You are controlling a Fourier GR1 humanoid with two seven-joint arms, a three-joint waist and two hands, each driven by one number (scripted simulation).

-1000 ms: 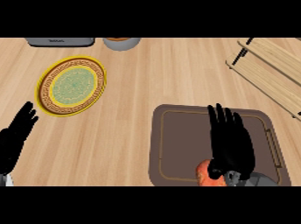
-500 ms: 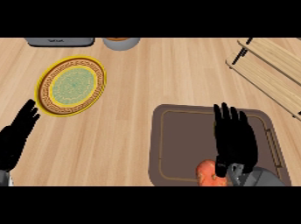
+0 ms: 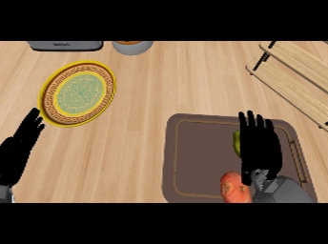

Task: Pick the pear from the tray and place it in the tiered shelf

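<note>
A brown tray (image 3: 195, 157) lies on the counter at the lower right. My right hand (image 3: 260, 147) hovers over it, fingers straight and open. A sliver of the yellow-green pear (image 3: 236, 141) shows at the hand's left edge; the hand hides the rest. The wooden tiered shelf (image 3: 304, 78) stands at the upper right. My left hand (image 3: 12, 155) rests open at the lower left, fingers up.
A red-orange fruit (image 3: 234, 188) lies on the tray near its front edge, beside my right wrist. A yellow patterned plate (image 3: 79, 93) sits at the left. A grey appliance (image 3: 65, 45) and a grey bowl (image 3: 132, 46) stand at the back edge.
My right hand has shifted slightly to the right, uncovering a bit of the pear. The left hand has barely moved.
</note>
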